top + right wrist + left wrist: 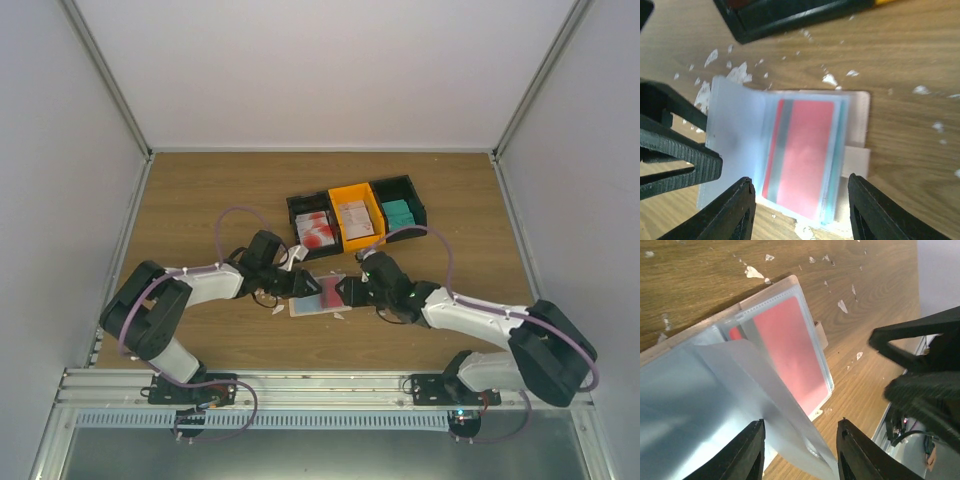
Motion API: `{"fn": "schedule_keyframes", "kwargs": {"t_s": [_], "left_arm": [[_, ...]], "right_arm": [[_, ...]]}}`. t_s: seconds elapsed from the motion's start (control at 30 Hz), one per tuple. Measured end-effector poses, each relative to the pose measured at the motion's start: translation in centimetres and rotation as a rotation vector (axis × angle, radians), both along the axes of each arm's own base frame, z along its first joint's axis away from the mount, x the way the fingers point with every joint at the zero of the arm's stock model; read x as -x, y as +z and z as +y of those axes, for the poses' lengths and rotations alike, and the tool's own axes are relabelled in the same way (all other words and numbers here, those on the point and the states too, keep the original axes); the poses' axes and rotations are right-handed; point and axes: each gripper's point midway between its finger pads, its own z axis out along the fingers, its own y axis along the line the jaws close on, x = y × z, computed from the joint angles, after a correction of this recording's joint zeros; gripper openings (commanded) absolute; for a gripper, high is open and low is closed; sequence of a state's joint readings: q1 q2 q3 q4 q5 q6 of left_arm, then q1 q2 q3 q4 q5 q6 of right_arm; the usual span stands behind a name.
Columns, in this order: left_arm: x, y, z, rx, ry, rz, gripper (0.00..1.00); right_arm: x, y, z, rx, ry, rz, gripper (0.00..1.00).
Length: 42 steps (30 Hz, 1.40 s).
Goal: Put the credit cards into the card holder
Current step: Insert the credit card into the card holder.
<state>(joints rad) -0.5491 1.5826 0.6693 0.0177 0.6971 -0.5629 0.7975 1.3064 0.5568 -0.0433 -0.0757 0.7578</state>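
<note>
Prop sleeve page [740, 390] with spread left gripper [800, 424] – nothing clamped – and nudge red credit card [802, 155] fully into card holder [860, 105] using released right gripper [800, 180].

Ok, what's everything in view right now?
card holder: one, beige, open on the table between the grippers
red card: one, grey stripe, in the holder's top clear sleeve
bins: three joined, black-orange-black, behind the holder
red-and-white cards: stack, left black bin
pale cards: stack, orange bin
teal cards: stack, right black bin
white scraps: many, scattered
table: one, brown wood
left gripper: open, sleeve page between fingers
right gripper: open, over holder
</note>
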Motion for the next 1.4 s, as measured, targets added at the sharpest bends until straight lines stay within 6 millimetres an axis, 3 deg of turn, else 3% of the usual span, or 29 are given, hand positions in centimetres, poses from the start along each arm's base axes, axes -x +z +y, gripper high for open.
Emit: {"fn": "schedule_keyframes", "kwargs": {"t_s": [0.2, 0.4, 0.63, 0.77, 0.83, 0.87, 1.03, 1.17, 1.3, 1.4], "left_arm": [[-0.4, -0.3, 0.9, -0.055, 0.039, -0.023, 0.43], [-0.9, 0.2, 3.1, -0.134, 0.122, -0.084, 0.51], [-2.2, 3.9, 5.4, -0.176, 0.223, -0.234, 0.63], [-2.7, 6.2, 5.9, -0.184, 0.24, -0.314, 0.76], [-3.2, 7.4, 6.0, -0.19, 0.245, -0.354, 0.97], [-3.6, 8.2, 6.1, -0.195, 0.248, -0.374, 0.99], [-5.4, 12.2, 5.8, -0.199, 0.252, -0.485, 0.99], [-6.3, 14.9, 5.2, -0.191, 0.221, -0.564, 0.95], [-7.4, 16.2, 3.7, -0.177, 0.155, -0.6, 0.86], [-8.8, 16.2, 2.2, -0.179, 0.097, -0.601, 0.79]], "right_arm": [[-0.9, 1.8, -1.8, 0.023, -0.093, -0.064, 0.54], [-1.7, 2.4, -2.3, 0.074, -0.123, -0.082, 0.54], [-2.9, 3.4, -2.9, 0.103, -0.167, -0.102, 0.53], [-3.7, 3.4, -4.9, 0.114, -0.246, -0.082, 0.53], [-4.3, 4.0, -6.1, 0.103, -0.293, -0.085, 0.53], [-4.8, 4.5, -6.9, 0.09, -0.323, -0.091, 0.53], [-6.7, 7.0, -9.8, 0.031, -0.428, -0.129, 0.54], [-7.6, 7.7, -11.4, -0.003, -0.469, -0.124, 0.54], [-8.9, 7.8, -13.0, -0.027, -0.501, -0.1, 0.53], [-10.1, 8.0, -13.2, -0.031, -0.489, -0.087, 0.52]]}}
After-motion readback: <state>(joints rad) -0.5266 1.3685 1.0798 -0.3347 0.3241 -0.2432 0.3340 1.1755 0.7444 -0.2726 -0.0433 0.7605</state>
